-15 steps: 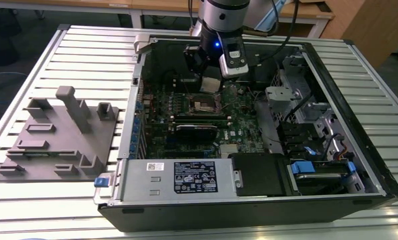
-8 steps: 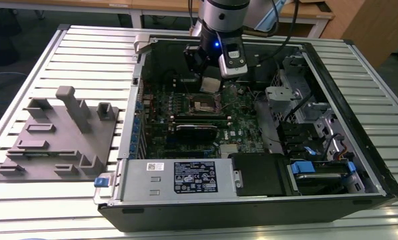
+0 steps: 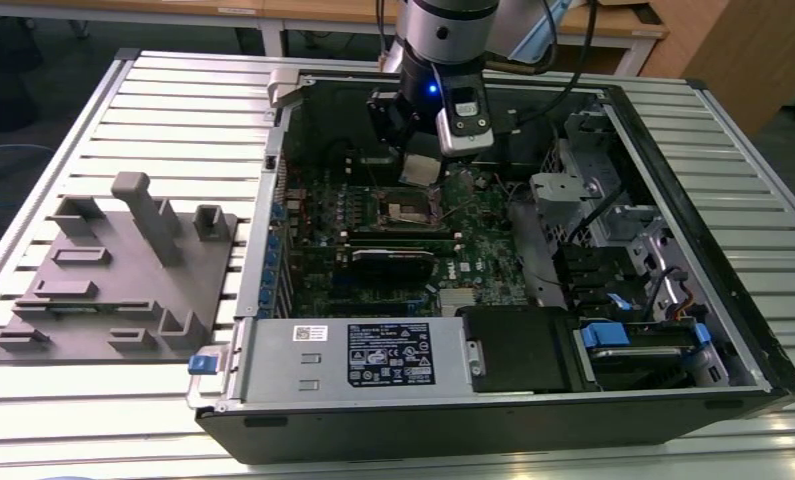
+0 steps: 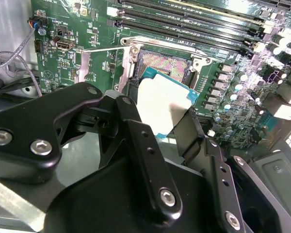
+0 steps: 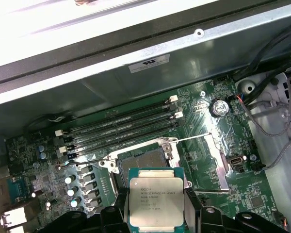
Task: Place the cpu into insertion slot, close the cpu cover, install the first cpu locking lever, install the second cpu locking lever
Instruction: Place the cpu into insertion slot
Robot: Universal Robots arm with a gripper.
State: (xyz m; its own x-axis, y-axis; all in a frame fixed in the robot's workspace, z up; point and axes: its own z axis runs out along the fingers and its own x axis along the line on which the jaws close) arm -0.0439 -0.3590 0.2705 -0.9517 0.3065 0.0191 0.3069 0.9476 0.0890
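Table (image 3: 170, 110): one, slatted metal, carrying everything else.
Grey fixture (image 3: 117, 270): one, on the table at the exterior view's left, well apart from the arm. It had several upright posts and blocks, with a long thin green-edged strip sitting in one of them.
Computer case (image 3: 504, 420): one, lying open-side up to the fixture's right. It held the units listed below.
Power supply (image 3: 370, 355): one, a silver box with a label, at the case's near edge.
Motherboard (image 3: 370, 195): one, green, on the case floor.
Expansion card (image 3: 394, 262): one, long and black, seated across the motherboard between the power supply and the socket.
Memory slots (image 5: 119, 128): more than four, long and narrow, in two banks, one on each side of the socket.
Insertion slot (image 3: 408, 210): one, square and metal-rimmed, open with no chip in it; it also showed in both wrist views (image 4: 162, 63) (image 5: 143, 158).
Cpu cover (image 5: 218, 162): one, a silver plate swung away to the side of the slot.
Hand (image 3: 420, 168): one, narrowed onto the chip, with its two black fingers (image 5: 191, 208) pressed on opposite edges.
Cpu (image 5: 156, 201): one, gripped in the hand just above the slot and not seated; it looked tilted in the second wrist view (image 4: 162, 104).
Blue drive handles (image 3: 611, 335): two, in the bays at the exterior view's right.
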